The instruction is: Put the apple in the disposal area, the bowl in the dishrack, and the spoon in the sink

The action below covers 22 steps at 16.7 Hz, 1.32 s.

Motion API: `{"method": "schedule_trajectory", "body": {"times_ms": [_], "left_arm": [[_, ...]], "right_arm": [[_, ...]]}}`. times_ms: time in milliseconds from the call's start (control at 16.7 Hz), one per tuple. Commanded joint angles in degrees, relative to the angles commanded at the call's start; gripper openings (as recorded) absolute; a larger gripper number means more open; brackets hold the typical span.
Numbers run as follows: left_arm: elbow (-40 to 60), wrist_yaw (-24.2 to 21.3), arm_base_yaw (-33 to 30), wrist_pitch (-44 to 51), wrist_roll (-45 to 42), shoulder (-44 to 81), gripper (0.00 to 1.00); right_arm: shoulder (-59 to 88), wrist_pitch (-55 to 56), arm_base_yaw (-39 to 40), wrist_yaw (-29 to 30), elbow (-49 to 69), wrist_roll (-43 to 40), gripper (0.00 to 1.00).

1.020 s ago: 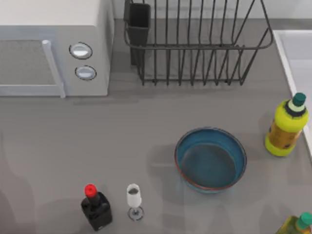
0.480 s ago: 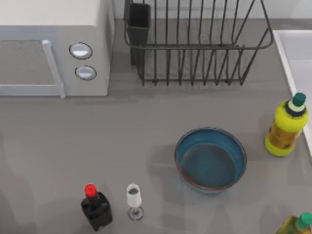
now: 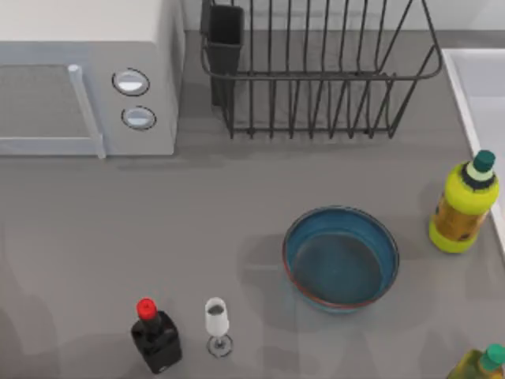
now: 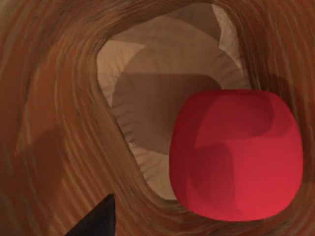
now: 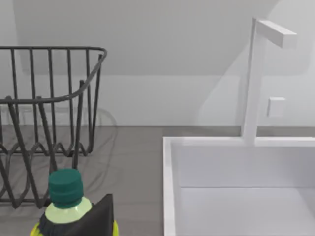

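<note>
- The apple (image 4: 236,155) is the step in hand, by my reading: your left wrist view looks straight down on it, a red lump against the inner wall of a brown wooden container (image 4: 59,98) with a pale hollow.
- Whether that container is the disposal area, I cannot say. If it is, the apple may already be dropped.
- Only a dark tip of the left gripper shows at the edge of that view, apart from the apple. You cannot tell from this whether the pincer is wide or narrow.
- The same holds for the right gripper: one dark finger edge shows in the right wrist view beside the green-capped bottle (image 5: 66,196), its spread unreadable.
- The bowl (image 3: 341,259) sits upright on the table (image 3: 237,205), below the dishrack (image 3: 316,71), untouched.
- Next you likely lift the left arm out, then take the bowl by its rim.
- The yellow bottle (image 3: 463,204) stands near the bowl's right, just beside the sink (image 3: 481,87); mind it when reaching.
- The black bottle (image 3: 155,335) and a small glass (image 3: 217,324) stand well left of the bowl; the microwave (image 3: 87,79) sits left of the rack.
- The rack is empty; the sink's faucet (image 5: 256,78) rises at its rim.
</note>
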<state>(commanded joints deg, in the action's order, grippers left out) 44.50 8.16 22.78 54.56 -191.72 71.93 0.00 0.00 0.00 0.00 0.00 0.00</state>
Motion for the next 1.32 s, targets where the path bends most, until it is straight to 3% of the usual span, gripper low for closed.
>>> {"method": "schedule_trajectory", "body": {"times_ms": [240, 420, 1080, 1320], "left_arm": [[-6.9, -0.2, 0.6, -6.9, 18.6, -6.2, 1.0], [-13.5, -0.4, 0.4, -13.5, 38.4, -12.9, 1.0], [-36.8, -3.1, -8.4, -37.5, 131.9, -43.3, 1.0], [-41.5, -5.1, -13.8, -44.9, 160.3, -55.0, 1.0]], "right_arm": [[0.0, 0.0, 0.0, 0.0, 0.0, 0.0, 1.0], [0.0, 0.0, 0.0, 0.0, 0.0, 0.0, 1.0], [0.0, 0.0, 0.0, 0.0, 0.0, 0.0, 1.0], [0.0, 0.0, 0.0, 0.0, 0.0, 0.0, 1.0]]}}
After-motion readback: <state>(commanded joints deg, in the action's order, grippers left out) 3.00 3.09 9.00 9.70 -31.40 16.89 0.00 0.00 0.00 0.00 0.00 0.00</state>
